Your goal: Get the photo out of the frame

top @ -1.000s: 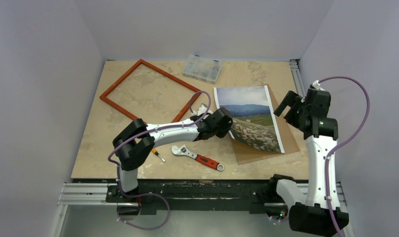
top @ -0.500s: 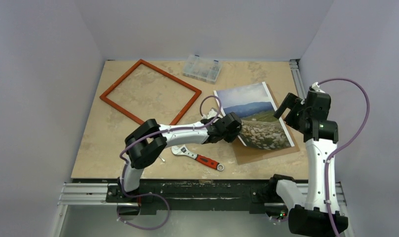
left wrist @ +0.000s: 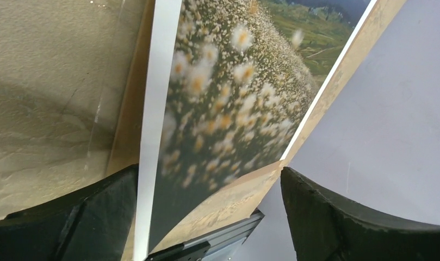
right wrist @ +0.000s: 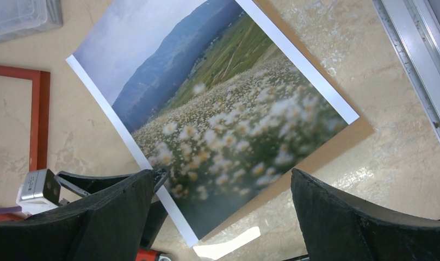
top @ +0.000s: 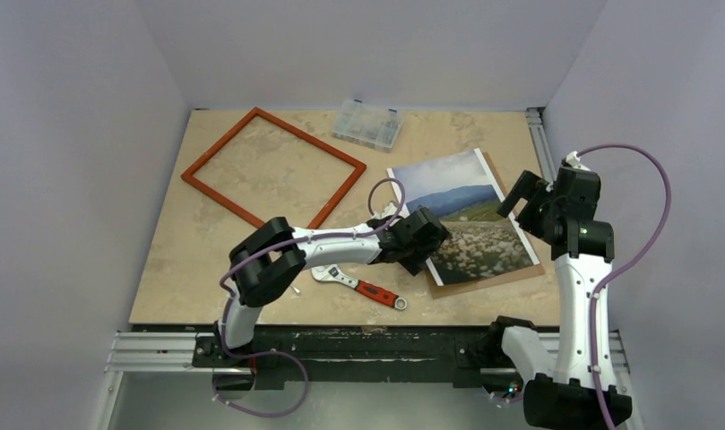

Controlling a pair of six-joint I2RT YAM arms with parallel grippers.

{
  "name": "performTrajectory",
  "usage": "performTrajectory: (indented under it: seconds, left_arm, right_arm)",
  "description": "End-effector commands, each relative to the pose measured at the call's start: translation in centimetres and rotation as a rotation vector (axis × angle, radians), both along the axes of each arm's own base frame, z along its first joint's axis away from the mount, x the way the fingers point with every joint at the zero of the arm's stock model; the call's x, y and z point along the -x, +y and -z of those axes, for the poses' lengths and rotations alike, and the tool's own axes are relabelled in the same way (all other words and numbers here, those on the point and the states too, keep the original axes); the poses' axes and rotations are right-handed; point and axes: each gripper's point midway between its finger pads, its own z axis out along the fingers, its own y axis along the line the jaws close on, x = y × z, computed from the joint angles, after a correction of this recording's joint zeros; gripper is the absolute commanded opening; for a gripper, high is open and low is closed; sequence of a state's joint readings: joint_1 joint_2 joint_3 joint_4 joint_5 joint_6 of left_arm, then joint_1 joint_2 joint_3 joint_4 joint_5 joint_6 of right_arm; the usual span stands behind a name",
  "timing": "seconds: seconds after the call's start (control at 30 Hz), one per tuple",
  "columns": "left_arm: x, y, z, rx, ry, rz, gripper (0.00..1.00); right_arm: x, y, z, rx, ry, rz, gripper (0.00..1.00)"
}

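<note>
the left jaws have just sprung wide and let the photo (top: 470, 219) settle flat on the backing board (right wrist: 322, 155) at the desk (top: 206, 260)'s right, well apart from the frame (top: 220, 143), so the removal looks done; right jaws wide too, empty.

Backing board (right wrist: 307, 166) lies mostly hidden beneath the photo (right wrist: 223, 109), centre picture. The frame (right wrist: 39, 119) is cut off at the left edge. The photo's lower flowers are blurred.
</note>
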State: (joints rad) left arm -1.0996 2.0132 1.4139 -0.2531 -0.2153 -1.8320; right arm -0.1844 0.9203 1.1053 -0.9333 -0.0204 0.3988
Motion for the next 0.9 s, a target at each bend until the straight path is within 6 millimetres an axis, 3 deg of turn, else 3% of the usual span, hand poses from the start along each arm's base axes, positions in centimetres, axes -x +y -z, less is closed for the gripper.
performTrajectory:
  seconds: [0.0, 0.3, 0.47, 0.57, 0.67, 0.77, 0.87]
  left_arm:
    - [0.4, 0.7, -2.8, 0.029, -0.024, 0.053, 1.0]
    - [3.2, 2.3, -3.9, -0.025, -0.061, 0.304, 1.0]
    - [2.7, 5.0, -4.9, 0.071, -0.094, 0.392, 1.0]
    - [0.3, 8.3, -8.1, 0.042, -0.251, 0.47, 1.0]
    - [-1.7, 12.8, -12.9, -0.096, -0.493, 0.508, 1.0]
    - [-3.2, 17.0, -18.7, -0.209, -0.704, 0.501, 1.0]
    - [-4.3, 20.6, -24.6, -0.227, -0.859, 0.455, 1.0]
  right_arm:
    - [0.4, 0.2, -0.6, 0.012, -0.021, -0.025, 0.96]
    - [0.2, 2.2, -0.3, -0.054, 0.0, -0.136, 0.96]
    - [0.5, 3.5, -0.6, -0.071, 0.0, -0.209, 0.96]
    - [1.0, 4.3, -1.5, -0.076, -0.018, -0.248, 0.97]
    - [1.1, 4.9, -3.7, -0.071, -0.076, -0.283, 0.98]
    - [1.3, 5.3, -6.7, -0.054, -0.144, -0.316, 0.98]
    - [1.6, 5.5, -11.0, -0.021, -0.261, -0.335, 0.98]
